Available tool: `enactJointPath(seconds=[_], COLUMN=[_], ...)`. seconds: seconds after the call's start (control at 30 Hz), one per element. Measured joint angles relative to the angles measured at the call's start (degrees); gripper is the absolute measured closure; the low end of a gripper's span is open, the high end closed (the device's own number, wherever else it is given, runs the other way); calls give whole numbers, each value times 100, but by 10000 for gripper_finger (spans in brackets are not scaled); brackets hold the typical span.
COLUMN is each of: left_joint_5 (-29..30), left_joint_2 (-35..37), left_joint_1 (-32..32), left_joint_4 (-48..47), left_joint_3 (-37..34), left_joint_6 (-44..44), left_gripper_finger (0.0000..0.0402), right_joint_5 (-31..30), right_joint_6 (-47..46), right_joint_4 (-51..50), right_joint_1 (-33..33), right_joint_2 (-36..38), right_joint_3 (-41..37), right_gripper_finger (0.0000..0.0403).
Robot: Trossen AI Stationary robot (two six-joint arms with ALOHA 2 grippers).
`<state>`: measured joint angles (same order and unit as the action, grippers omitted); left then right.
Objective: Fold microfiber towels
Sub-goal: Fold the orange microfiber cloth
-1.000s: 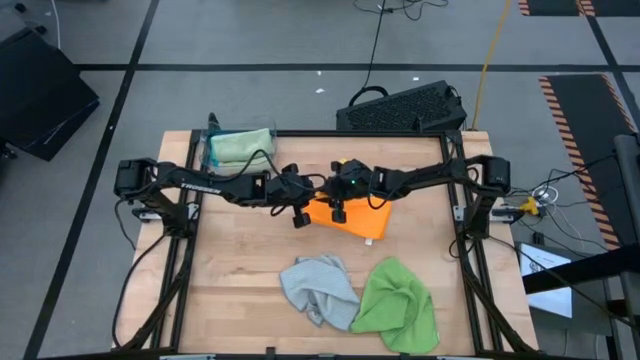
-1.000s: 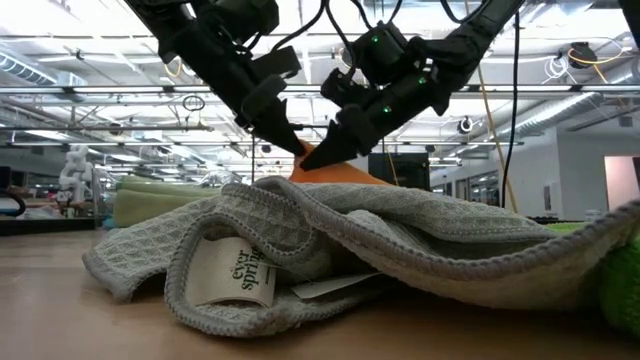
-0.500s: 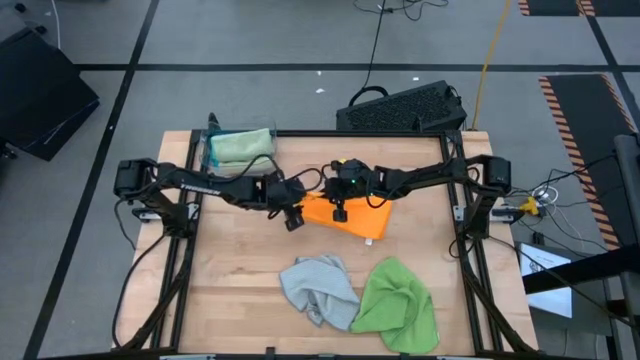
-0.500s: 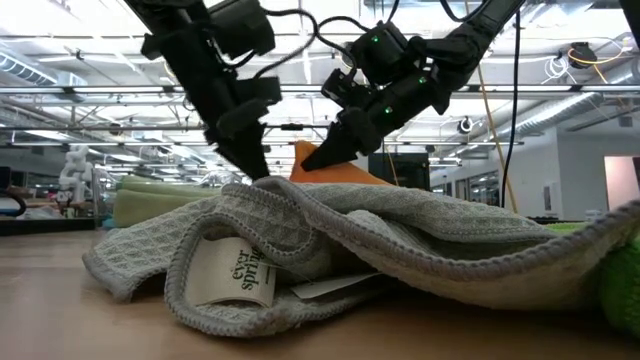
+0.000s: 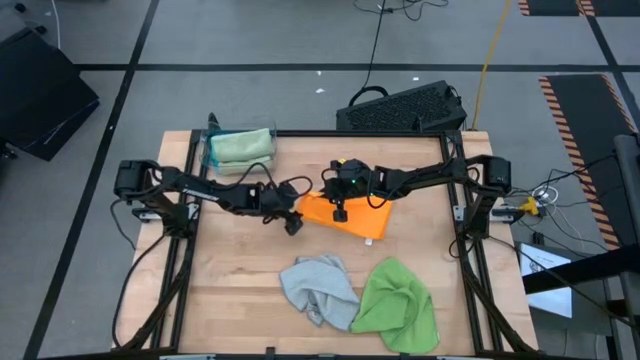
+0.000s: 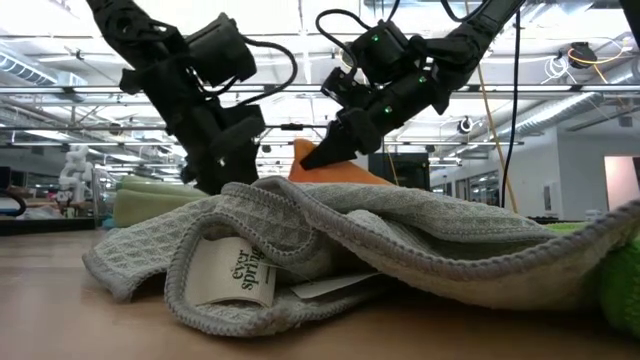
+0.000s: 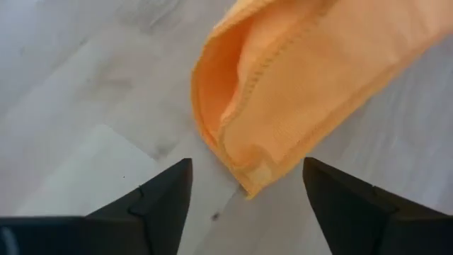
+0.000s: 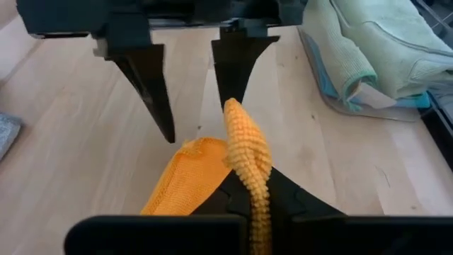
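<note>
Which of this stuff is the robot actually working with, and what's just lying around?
In use: orange towel, pinched by the right gripper.
Lying about: grey towel; green towel; folded pale towels; black case and cables on the floor.

One orange towel (image 5: 345, 214), one light grey towel (image 5: 318, 286), one bright green towel (image 5: 396, 305), two pale sage green towels (image 5: 240, 146) stacked, one blue towel (image 8: 322, 65) beneath, two grippers

The wooden tabletop (image 5: 240, 260) stands on a grey floor (image 5: 250, 40) marked with dark lines. A black case (image 5: 402, 106) lies on the floor at the far side. Long ceiling lights (image 6: 560, 30) shine in the big room behind.
</note>
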<state>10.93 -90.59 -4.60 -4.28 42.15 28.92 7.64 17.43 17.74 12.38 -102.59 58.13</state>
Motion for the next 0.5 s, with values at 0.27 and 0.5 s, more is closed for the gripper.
enactJointPath(seconds=[0.27, 0.5], left_joint_5=[-173, -260], left_joint_2=[-462, -676], left_joint_1=[-85, -129], left_joint_4=[189, 416], left_joint_3=[-1, 5], left_joint_6=[1241, 1026], left_gripper_finger=[180, 178], right_joint_5=[7, 11], right_joint_6=[20, 42], right_joint_4=[86, 85], right_joint_1=[0, 0], right_joint_2=[0, 0], right_joint_3=[0, 0], right_gripper_finger=[401, 401])
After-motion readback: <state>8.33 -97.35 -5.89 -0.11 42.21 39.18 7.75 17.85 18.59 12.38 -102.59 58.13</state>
